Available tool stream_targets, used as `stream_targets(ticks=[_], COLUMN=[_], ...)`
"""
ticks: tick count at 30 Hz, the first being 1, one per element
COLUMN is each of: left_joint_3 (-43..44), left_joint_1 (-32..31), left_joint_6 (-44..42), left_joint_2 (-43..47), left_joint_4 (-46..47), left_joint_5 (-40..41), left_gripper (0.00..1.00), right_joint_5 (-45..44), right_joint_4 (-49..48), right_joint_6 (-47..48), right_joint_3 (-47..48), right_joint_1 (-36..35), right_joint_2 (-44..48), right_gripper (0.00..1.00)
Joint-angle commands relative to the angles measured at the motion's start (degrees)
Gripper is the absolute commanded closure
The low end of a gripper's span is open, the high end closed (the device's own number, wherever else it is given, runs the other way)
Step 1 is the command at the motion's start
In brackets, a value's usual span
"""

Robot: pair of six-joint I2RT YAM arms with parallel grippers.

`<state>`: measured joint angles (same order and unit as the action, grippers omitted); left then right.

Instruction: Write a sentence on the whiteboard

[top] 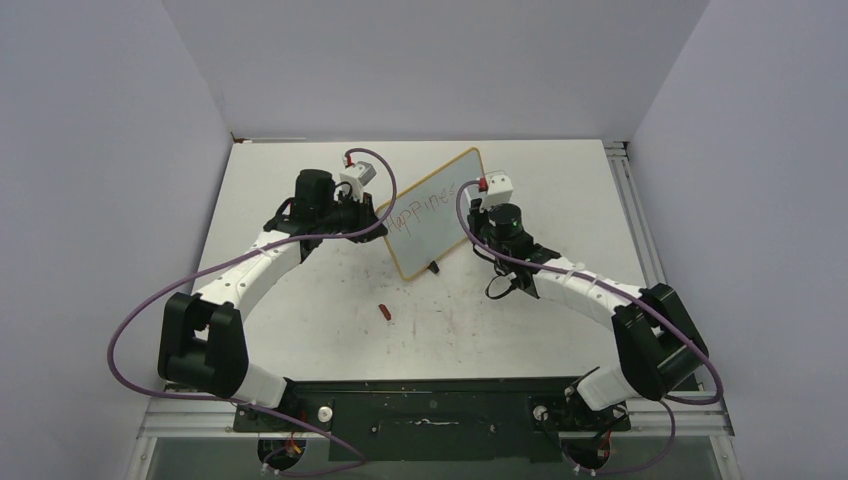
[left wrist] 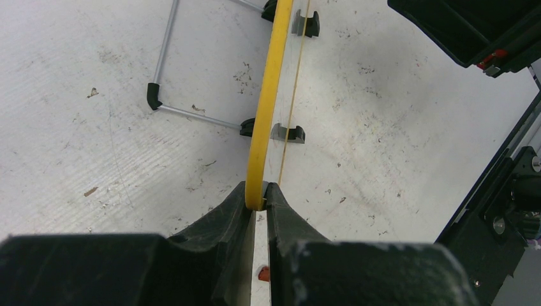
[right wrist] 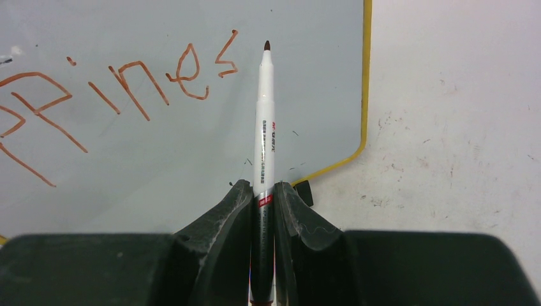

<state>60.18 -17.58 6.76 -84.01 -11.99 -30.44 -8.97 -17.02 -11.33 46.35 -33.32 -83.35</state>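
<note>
Red ink on the whiteboard (top: 430, 240), and the sentence (right wrist: 127, 86) is only part done: I can read "pines" in the right wrist view, with the word's start running off to the left. The board stands propped mid-tabletop (top: 330, 330), slanting from near left to far right.

Left end effector (left wrist: 256, 193) is clenched on the yellow frame at the board's left edge, pinning it. That arm reaches forward and bends in toward the right.

Right end effector (right wrist: 263, 194) is clamped on the marker (right wrist: 264, 121), barrel running straight out along the fingers, tip aimed at the board face. Here's what matters: the tip sits just right of the last "s", though I can't tell whether it touches. Free white lies to the right of it, a narrow strip before the frame.

The right arm does the writing, curled in from the right, wrist facing the board. The next stroke looks like it goes rightward, and it'll be tight.
</note>
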Motion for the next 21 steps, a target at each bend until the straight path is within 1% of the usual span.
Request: stream_targets(ticks=[1, 21], left_joint_3=[1.7, 1.8], left_joint_1=[-0.1, -0.1], left_joint_6=[-1.9, -1.9], left_joint_2=[1.7, 1.6], left_joint_4=[0.4, 0.4], left_joint_5=[0.4, 0.5], left_gripper=[1.00, 1.00], right_joint_5=[1.2, 3.5], right_joint_4=[-2.7, -3.1], right_joint_6=[0.6, 1.8], right_joint_3=[3.8, 7.0], right_joint_1=[0.8, 2.2], right_joint_2=[-1.5, -5.7], right_gripper=[0.95, 0.95])
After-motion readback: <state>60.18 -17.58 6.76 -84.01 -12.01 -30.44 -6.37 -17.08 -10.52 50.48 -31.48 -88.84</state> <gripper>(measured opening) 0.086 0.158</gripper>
